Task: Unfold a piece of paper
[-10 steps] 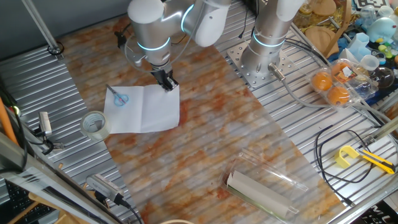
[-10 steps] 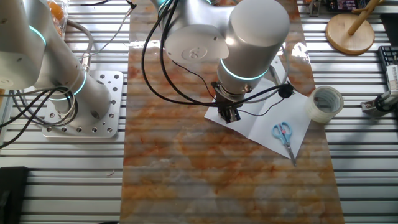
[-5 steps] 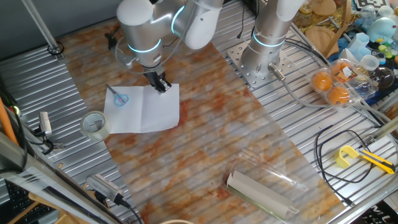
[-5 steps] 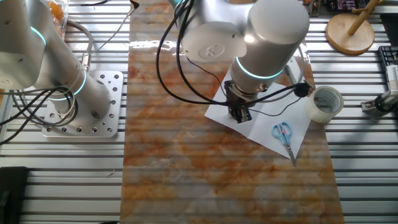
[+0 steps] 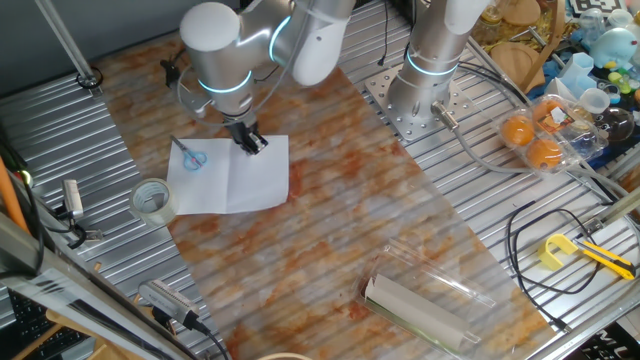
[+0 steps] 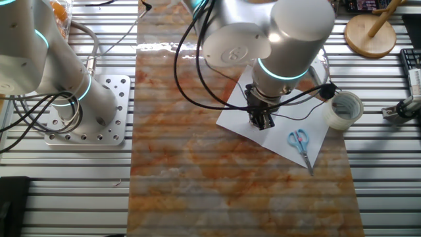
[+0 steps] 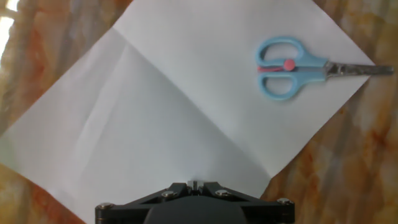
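The piece of paper (image 5: 235, 180) lies open and flat on the orange-mottled mat, with a middle crease showing. It also shows in the other fixed view (image 6: 276, 139) and fills the hand view (image 7: 186, 93). Blue-handled scissors (image 5: 190, 156) rest on its left half, also seen in the other fixed view (image 6: 299, 142) and in the hand view (image 7: 286, 65). My gripper (image 5: 252, 142) hangs just over the paper's far edge near the crease, shut and holding nothing. It shows in the other fixed view (image 6: 263, 123) and at the bottom of the hand view (image 7: 196, 184).
A tape roll (image 5: 152, 198) sits at the paper's left corner. A grey-white roll in a clear plastic casing (image 5: 420, 300) lies near the front. A second arm's base (image 5: 420, 100) stands behind. Oranges (image 5: 530, 135) and a yellow tool (image 5: 560, 250) lie to the right.
My gripper has moved left along the paper's far edge, from its right corner toward the crease. The paper and scissors have not moved.
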You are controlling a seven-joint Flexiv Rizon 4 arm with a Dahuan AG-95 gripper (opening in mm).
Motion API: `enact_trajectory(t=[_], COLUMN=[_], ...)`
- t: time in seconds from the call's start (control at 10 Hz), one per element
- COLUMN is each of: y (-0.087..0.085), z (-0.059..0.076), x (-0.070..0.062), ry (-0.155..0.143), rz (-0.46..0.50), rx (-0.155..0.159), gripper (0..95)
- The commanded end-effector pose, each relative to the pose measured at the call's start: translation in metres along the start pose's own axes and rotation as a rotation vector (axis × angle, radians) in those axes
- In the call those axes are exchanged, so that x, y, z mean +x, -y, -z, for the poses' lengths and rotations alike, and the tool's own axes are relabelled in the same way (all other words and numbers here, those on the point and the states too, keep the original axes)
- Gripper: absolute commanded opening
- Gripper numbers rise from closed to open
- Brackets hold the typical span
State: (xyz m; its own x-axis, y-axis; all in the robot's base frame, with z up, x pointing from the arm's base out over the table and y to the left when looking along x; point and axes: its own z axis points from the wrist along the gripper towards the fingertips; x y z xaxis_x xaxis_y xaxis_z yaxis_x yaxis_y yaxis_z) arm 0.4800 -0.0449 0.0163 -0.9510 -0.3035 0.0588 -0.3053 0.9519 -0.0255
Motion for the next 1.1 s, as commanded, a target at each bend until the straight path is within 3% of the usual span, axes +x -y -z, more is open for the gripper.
enact_trajectory(t=[0.1, 0.5, 1.1], y=[0.006, 0.020, 0.020], z=[0.005, 0.000, -0.008], x=[-0.001, -0.001, -0.001], ry=[-0.005, -0.001, 0.002], rz=[0.014, 0.030, 0.042], rx=[0.006, 0.013, 0.008], gripper=[0.0, 0.0, 0.0])
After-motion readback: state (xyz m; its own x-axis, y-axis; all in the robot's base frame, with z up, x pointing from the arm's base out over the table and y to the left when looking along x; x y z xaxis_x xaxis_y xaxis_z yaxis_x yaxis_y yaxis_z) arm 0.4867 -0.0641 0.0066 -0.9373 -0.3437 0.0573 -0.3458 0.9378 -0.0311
